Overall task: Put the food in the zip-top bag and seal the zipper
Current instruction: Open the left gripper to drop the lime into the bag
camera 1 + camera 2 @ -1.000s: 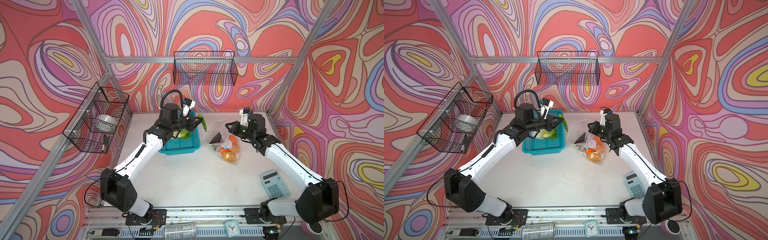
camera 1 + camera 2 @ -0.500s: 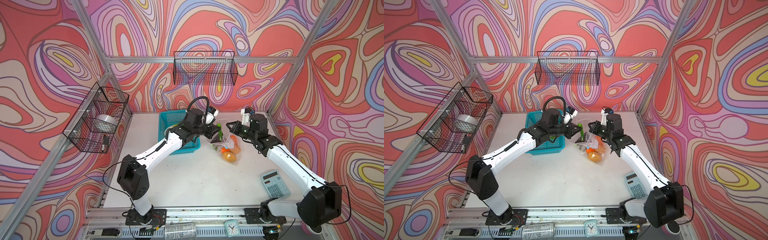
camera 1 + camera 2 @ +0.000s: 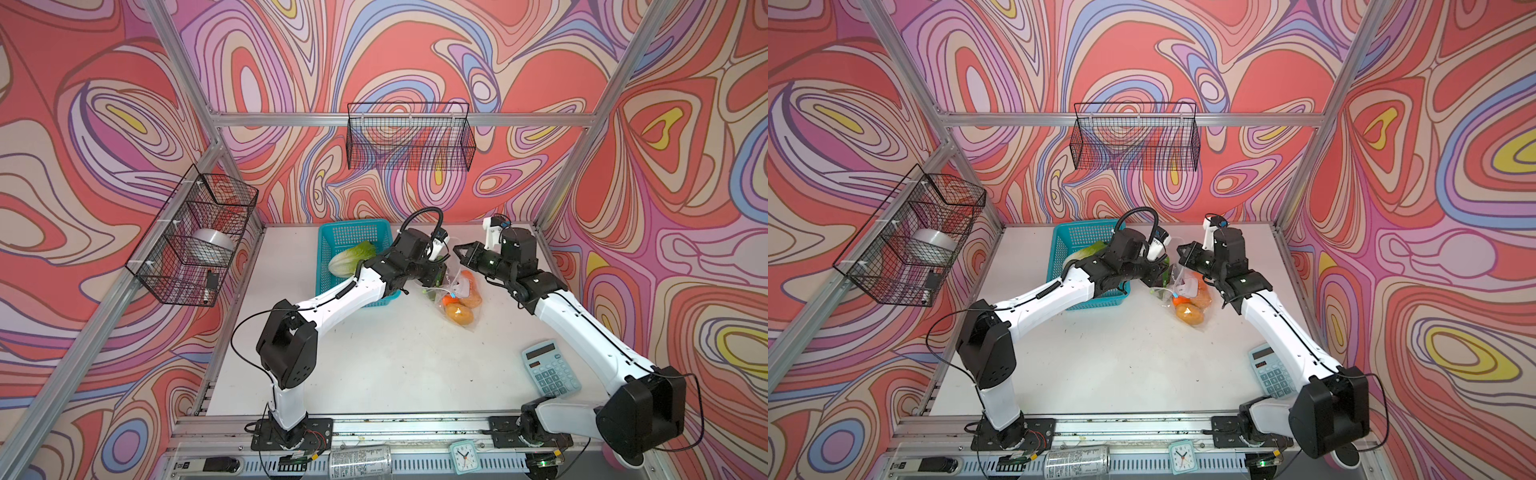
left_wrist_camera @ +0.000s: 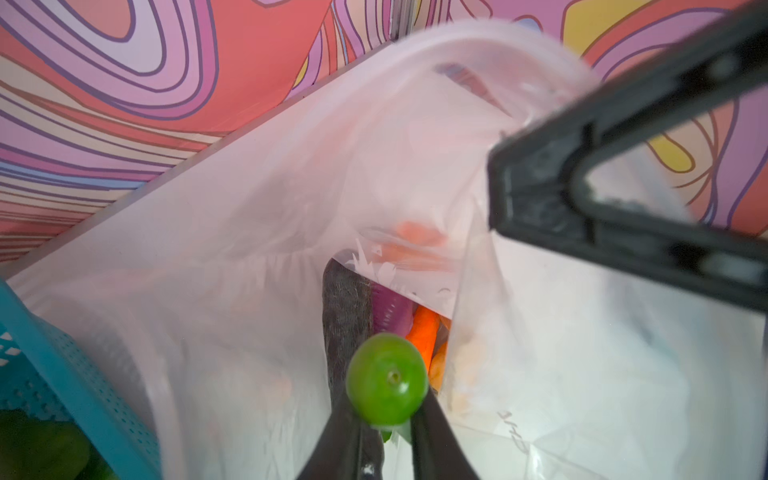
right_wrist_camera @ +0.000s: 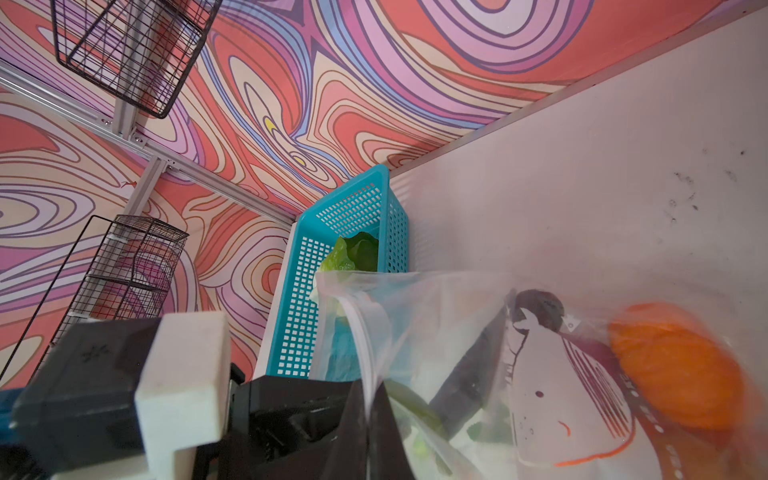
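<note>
Swirling red, pink and purple walls (image 3: 124, 104) surround my workspace, braced by an aluminium frame (image 3: 291, 119). A black wire basket (image 3: 409, 137) hangs at the back, a second wire basket (image 3: 174, 282) on the left. The white tabletop (image 3: 395, 353) looks evenly lit.

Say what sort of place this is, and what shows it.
Probably a robot test cell: an aluminium frame with printed swirl walls, two robot arms bolted to the table's front rail, toy vegetables in a clear bag.
</note>
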Action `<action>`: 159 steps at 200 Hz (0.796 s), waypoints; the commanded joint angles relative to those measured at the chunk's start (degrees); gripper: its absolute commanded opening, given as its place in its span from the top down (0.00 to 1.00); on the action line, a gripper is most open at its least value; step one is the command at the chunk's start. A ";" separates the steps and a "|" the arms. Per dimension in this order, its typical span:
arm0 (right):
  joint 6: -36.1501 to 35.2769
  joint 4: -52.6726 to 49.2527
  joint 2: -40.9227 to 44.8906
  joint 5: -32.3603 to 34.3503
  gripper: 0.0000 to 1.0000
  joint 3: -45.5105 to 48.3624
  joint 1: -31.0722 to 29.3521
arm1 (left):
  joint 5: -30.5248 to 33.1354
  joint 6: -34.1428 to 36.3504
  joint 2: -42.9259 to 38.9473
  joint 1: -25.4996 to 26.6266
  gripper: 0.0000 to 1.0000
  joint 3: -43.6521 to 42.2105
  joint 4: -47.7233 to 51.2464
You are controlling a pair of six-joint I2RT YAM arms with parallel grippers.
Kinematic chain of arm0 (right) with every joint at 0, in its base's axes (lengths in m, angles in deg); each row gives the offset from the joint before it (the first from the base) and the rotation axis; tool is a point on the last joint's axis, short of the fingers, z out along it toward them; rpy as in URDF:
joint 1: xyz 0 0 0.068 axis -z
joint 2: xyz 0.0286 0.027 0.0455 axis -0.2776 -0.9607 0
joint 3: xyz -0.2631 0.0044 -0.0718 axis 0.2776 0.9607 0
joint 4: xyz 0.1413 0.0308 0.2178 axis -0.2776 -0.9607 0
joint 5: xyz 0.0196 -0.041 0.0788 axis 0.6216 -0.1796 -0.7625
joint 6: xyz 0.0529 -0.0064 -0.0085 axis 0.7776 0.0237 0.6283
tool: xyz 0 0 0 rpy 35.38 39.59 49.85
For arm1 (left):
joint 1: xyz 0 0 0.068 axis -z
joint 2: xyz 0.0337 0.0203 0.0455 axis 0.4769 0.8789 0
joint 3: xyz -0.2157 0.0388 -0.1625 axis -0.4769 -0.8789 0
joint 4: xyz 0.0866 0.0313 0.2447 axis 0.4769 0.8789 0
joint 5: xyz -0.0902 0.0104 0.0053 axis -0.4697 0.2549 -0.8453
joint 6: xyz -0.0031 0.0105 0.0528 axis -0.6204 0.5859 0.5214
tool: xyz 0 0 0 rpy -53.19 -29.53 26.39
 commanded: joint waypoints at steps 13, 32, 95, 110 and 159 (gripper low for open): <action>0.02 0.56 0.89 0.56 1.00 0.35 -0.03 | 0.57 -0.38 -1.78 0.09 0.22 2.75 4.28; -0.23 0.43 0.89 0.56 1.00 0.18 -0.03 | 2.05 -1.71 -4.57 0.11 0.15 3.27 5.22; -0.17 0.68 0.94 0.35 1.00 0.33 -0.03 | 11.87 -9.38 -10.26 -2.22 0.12 2.85 15.78; -0.16 0.71 0.80 0.38 1.00 0.39 -0.03 | 9.09 -11.72 -9.30 -3.32 0.14 2.22 18.27; -0.19 0.41 1.07 0.64 1.00 0.65 -0.03 | 4.01 -15.66 -3.73 -4.50 0.29 3.59 21.10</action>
